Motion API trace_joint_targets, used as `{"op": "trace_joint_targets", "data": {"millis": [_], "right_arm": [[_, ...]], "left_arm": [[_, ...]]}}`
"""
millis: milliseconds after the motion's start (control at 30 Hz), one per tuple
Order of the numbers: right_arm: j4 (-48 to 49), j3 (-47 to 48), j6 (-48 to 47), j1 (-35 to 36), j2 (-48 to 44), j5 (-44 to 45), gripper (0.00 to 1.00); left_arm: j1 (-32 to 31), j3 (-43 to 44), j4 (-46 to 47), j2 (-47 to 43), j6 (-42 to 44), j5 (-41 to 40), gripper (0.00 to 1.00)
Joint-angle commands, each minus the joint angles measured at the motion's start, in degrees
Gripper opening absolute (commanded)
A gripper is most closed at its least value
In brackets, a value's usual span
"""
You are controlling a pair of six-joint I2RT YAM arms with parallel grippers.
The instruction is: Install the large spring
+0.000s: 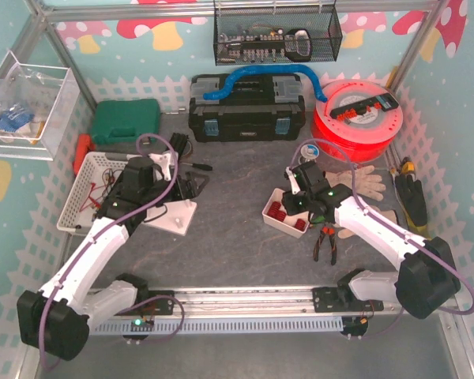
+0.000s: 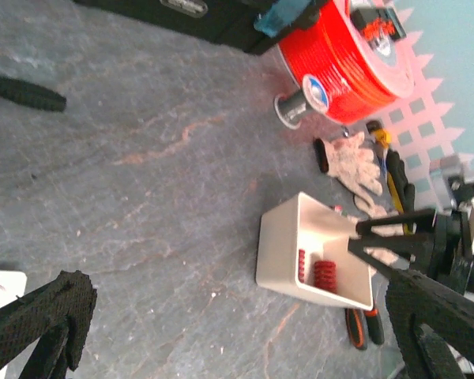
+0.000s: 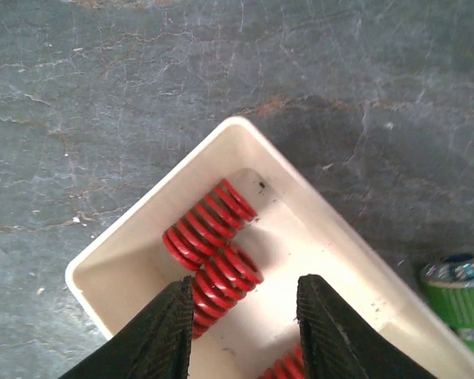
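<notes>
Nearest, in the right wrist view: finds the right gripper (image 3: 245, 292) above the white bin (image 3: 118, 264), jaws apart, clamped on nothing yet. Shows the large spring (image 3: 225, 280), flat on the bin floor, dead ahead at 12 o'clock. Hovers well above the coils with the fingers (image 3: 158, 335) on the 9 o'clock side; leaves a clear gap at 3 o'clock. Runs 8 to 2 o'clock along its long axis, so sits skewed to a squeeze that goes 9 to 3. Probably calls for a slight wrist turn, or else accepts a slanted grip. Just beyond, at 11 o'clock, shows a second spring (image 3: 209, 225), parallel and right beside the first.

From above: reaches from the right base toward 10 o'clock, forearm low, wrist pitched down over the bin. Makes the right arm plainly the nearer one. Farther off, at 9 o'clock from the bin and well apart: shows the left gripper (image 2: 241, 300) spread wide and empty above the table (image 2: 142, 158).
</notes>
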Motion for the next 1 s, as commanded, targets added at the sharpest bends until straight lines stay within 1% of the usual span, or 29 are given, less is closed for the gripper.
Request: {"op": "trace_joint_targets", "data": {"millis": [0,67,167,300,400,500,567,667,733,800,967], "right_arm": [[-2.0,-0.2,10.3,-0.3,-1.6,-3.0,0.39],[-0.8,-2.9,12.6,-0.3,-1.9,-4.1,0.40],[-4.4,-2.9,18.9,-0.3,-0.7,-3.4,0.38],[-7.2,-1.5,31.2,-0.2,-0.3,-2.2,0.44],[-9.3,-1.2,42.0,0.0,-0.2,0.0,0.43],[-12.1,-0.3,49.1,1.1,0.5,2.3,0.43],[-13.7,0.6,52.2,2.0,1.4,3.5,0.44],[-15.8,3.0,53.7,3.3,4.7,5.3,0.46],[-20.1,5.5,56.5,3.6,8.7,7.0,0.46],[-23.8,9.2,58.6,3.7,14.1,8.3,0.46],[-29.7,16.3,60.2,3.9,23.1,10.8,0.46]], "left_arm": [[-0.4,4.4,-4.8,0.3,-3.0,-5.7,0.99],[-0.4,4.1,-4.8,0.3,-3.8,-7.2,0.99],[-0.3,3.6,-4.8,-0.1,-4.7,-8.3,0.99],[-0.5,4.1,-4.6,-0.3,-3.1,-9.0,0.99],[-1.1,4.1,-4.7,-1.2,-2.7,-10.0,0.99],[-1.1,3.9,-5.3,-2.3,-4.0,-10.3,0.99],[-1.1,3.6,-5.4,-2.7,-5.0,-10.4,0.99],[-1.2,3.8,-5.4,-1.6,-4.2,-9.5,0.99],[-1.5,4.3,-5.7,-1.2,-3.3,-10.6,0.99],[-1.5,4.2,-5.7,-2.3,-4.4,-11.3,0.99],[-1.5,2.7,-5.6,-3.4,-4.7,-11.8,0.99]]}}
